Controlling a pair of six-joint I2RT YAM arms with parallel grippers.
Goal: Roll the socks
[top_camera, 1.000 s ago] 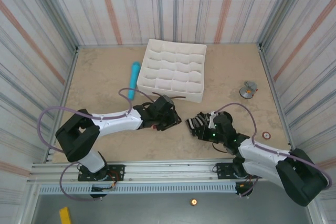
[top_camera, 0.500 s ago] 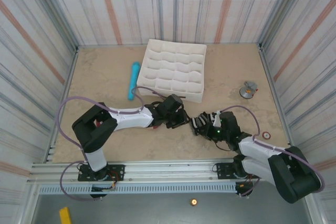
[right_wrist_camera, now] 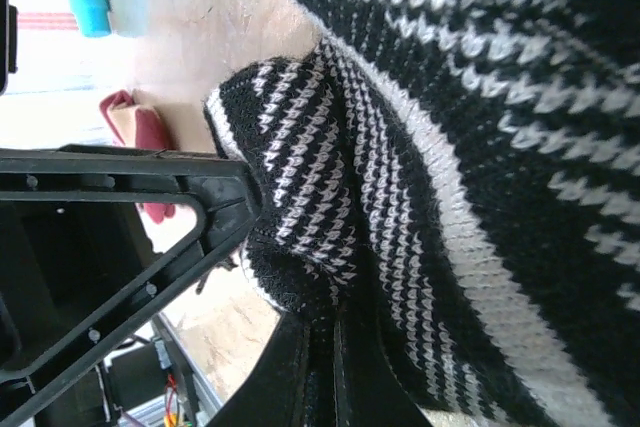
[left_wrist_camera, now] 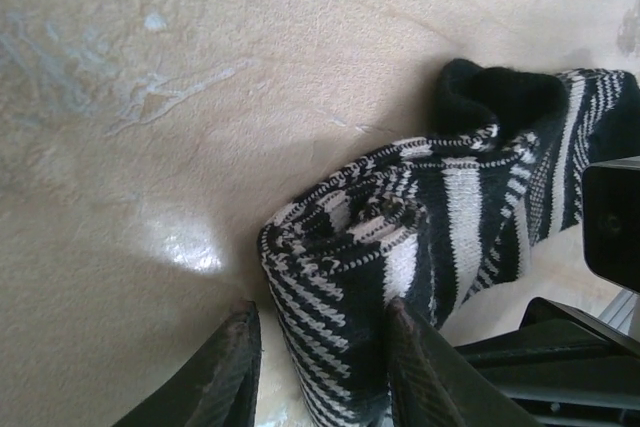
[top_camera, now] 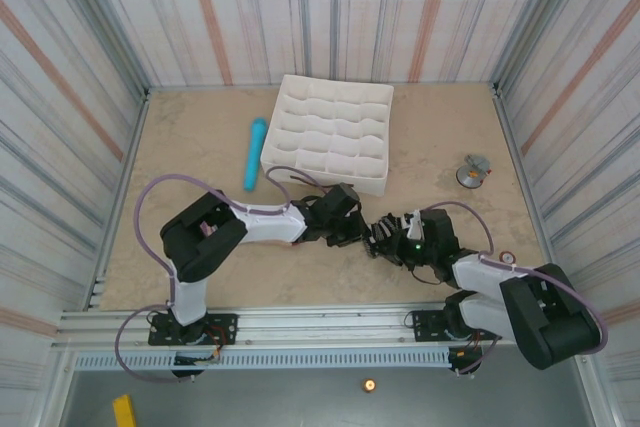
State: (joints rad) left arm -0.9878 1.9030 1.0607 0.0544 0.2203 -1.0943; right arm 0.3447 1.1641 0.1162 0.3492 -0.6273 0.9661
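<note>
Left claw (left_wrist_camera: 320, 319) is seen with its two fingers (left_wrist_camera: 232, 372) spread to either side of the rolled end of the black sock (left_wrist_camera: 400, 237). One finger is laid against the knit, while the other is parted from it by a sliver of bare surface (left_wrist_camera: 150, 147). Right claw (right_wrist_camera: 322, 337) is pressed together, and a fold of the striped fabric is pinched between its tips.

From above, both arms are seen reaching toward the middle of the sandy-coloured surface. The two claws nearly meet there, with the black, white-striped sock bunched between them, near the front wall of a white divided tray (top_camera: 330, 184).

A scrap of the beige sock (right_wrist_camera: 138, 127), maroon and tan, is glimpsed in the right wrist view, lying on the surface on the far side of the black sock. How it is laid cannot be told.

A light-blue cylinder (top_camera: 254, 154) is seen lying just left of the tray. A small grey object (top_camera: 472, 171) is set well apart toward the right wall, and a small ring (top_camera: 507, 258) is seen near the right arm.
</note>
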